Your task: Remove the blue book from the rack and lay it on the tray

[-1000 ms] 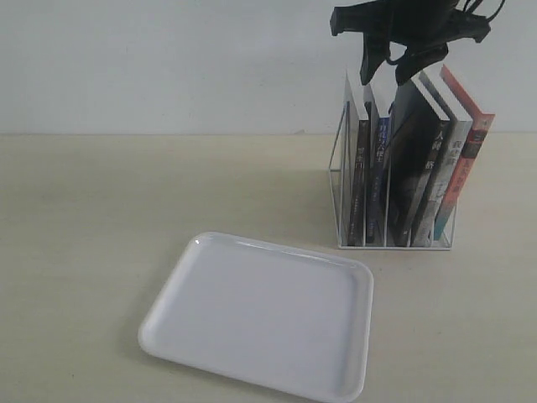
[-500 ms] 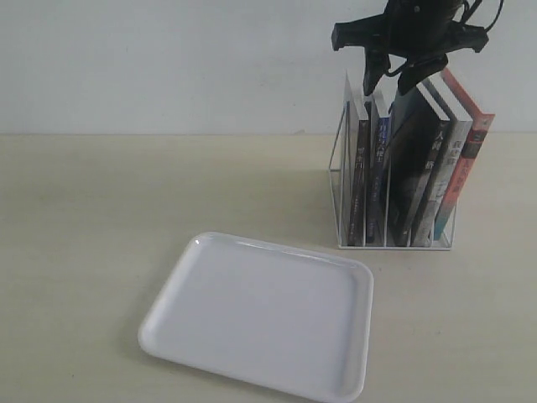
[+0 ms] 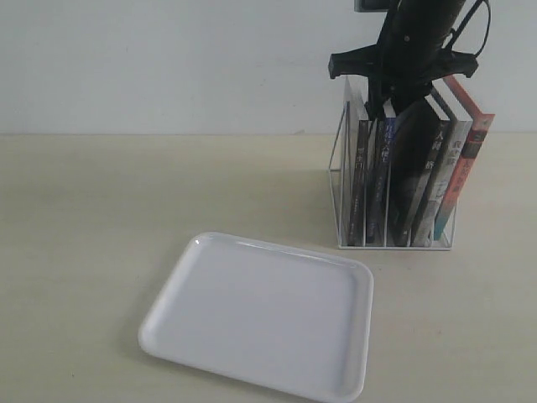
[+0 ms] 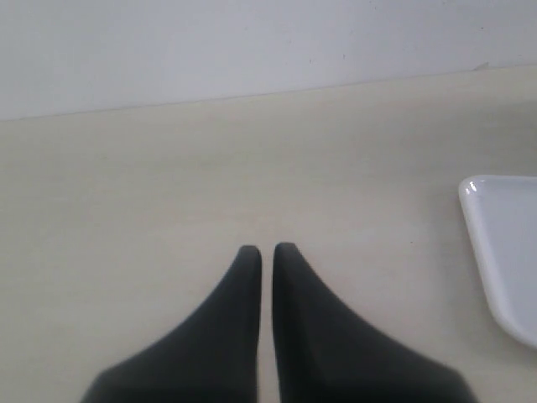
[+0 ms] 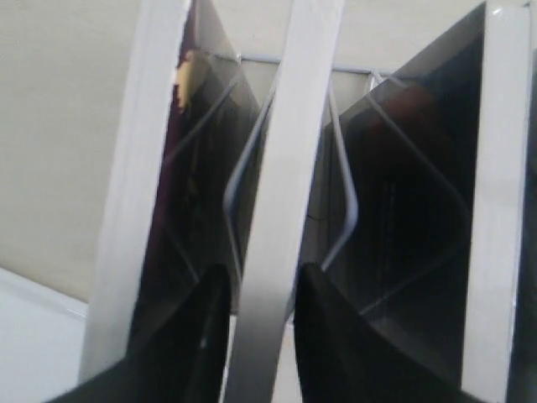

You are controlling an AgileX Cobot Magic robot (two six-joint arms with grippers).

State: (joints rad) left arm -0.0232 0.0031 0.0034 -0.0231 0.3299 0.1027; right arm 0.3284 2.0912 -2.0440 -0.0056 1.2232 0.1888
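The blue book [image 3: 380,168] stands upright in the white wire rack [image 3: 339,180], second from the left, at the table's back right. My right gripper [image 3: 383,105] has come down on its top edge. In the right wrist view its two dark fingers are either side of the book's white page edge [image 5: 281,168], and the right gripper [image 5: 262,290] is still closing on it. The white tray [image 3: 260,319] lies flat at the front centre with nothing on it. My left gripper [image 4: 266,249] is shut with nothing in it above bare table, with a corner of the tray [image 4: 508,243] beside it.
Other books share the rack: a dark one [image 3: 359,168] on the left, then a black one [image 3: 411,168], a pale grey-white one [image 3: 436,172] and an orange-spined one [image 3: 466,176] leaning to the right. A white wall stands close behind the rack.
My right gripper has dropped from above the rack onto the blue book's top edge, and its jaws have narrowed around it. The books and tray have not moved.
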